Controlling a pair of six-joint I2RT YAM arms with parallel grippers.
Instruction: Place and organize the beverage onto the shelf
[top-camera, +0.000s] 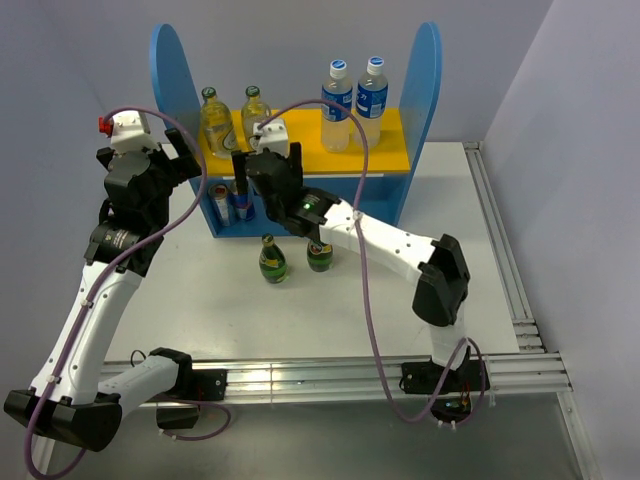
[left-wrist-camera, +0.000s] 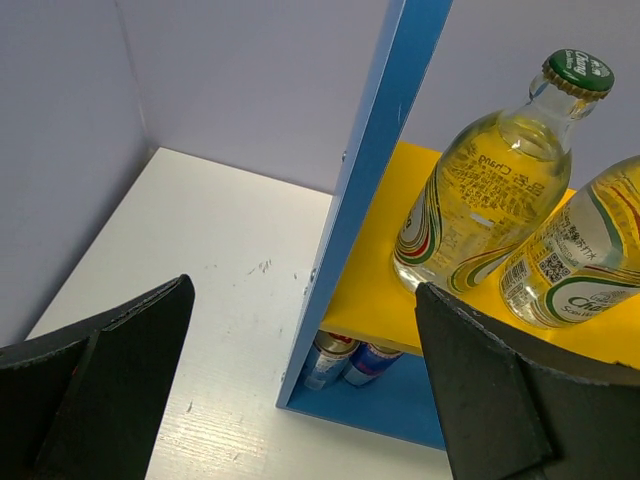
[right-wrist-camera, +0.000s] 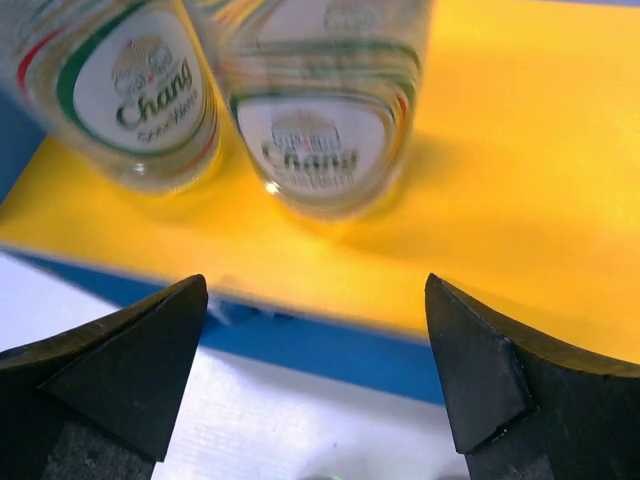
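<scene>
Shelf (top-camera: 425, 90) stood at the back of the surface (top-camera: 460, 230). All positions below are noted against it.

Upper yellow board (top-camera: 385, 150): 4 bottles, all upright. 2 clear glass bottles (top-camera: 214, 125) of colourless drink stood at the shelf's left end, just beside each other. The left wrist view showed a green crown cap on the one nearer the left panel. 2 plastic bottles (top-camera: 337, 108) with blue labels and caps stood toward the shelf's right end, also side by side.

Lower tier: 2 cans (top-camera: 232, 205) at the left end, below the glass bottles.

2 dark green bottles (top-camera: 272, 260) stood upright on the surface just in front of the shelf, near its middle. They were close together but apart, and on neither tier.

Right hand (right-wrist-camera: 315, 285): jaws spread wide, empty. It hung just in front of the upper board's front edge, facing the 2 glass bottles. In its wrist view both labels lay beyond the tips of the fingers (right-wrist-camera: 120, 370). It was clear of the bottles and the board.

Left hand (left-wrist-camera: 302, 290): jaws likewise wide apart, gripping nothing. It was off the shelf's left end at about upper-board height. The left side panel's front edge showed in the gap between its fingers (left-wrist-camera: 500, 400), apart from both.
</scene>
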